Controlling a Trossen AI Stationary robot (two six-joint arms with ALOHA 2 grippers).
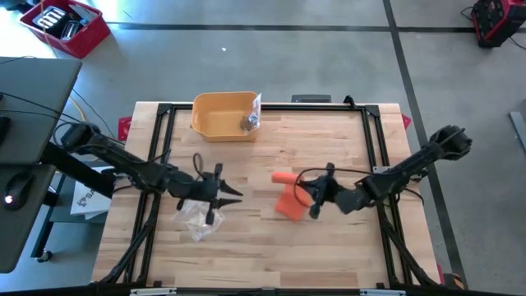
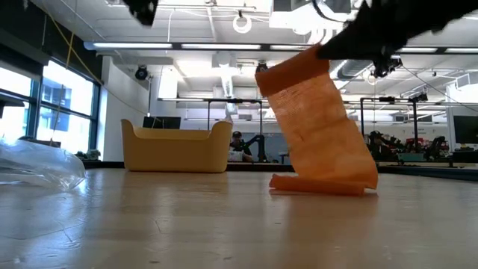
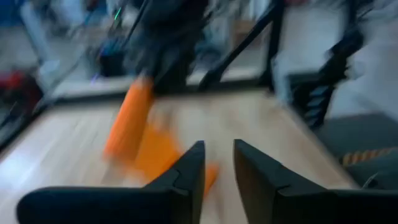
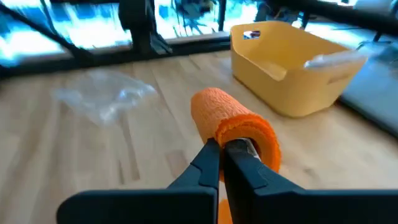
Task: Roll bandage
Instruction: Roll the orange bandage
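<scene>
An orange bandage (image 1: 286, 197) is partly rolled. Its rolled part (image 4: 227, 115) is up in the air, and a loose strip (image 2: 321, 119) hangs from it to the table at centre right. My right gripper (image 1: 308, 196) is shut on the rolled part. My left gripper (image 1: 238, 195) hovers to the bandage's left, pointing at it, and is open (image 3: 217, 165) with nothing between its fingers. My right gripper pinches the rolled part at its near end face (image 4: 244, 138) between its two shut fingers. The fingers come nearly level, slanting a little down, from the table's right. The roll is lifted clear; the strip hangs below it, its lower end (image 2: 317, 183) folded flat on the table.
A crumpled clear plastic bag (image 1: 197, 218) lies under and in front of my left gripper. A yellow bin (image 1: 223, 115) stands at the far edge with a small wrapper (image 1: 251, 117) in its right corner. A black frame (image 1: 378, 140) borders the tabletop.
</scene>
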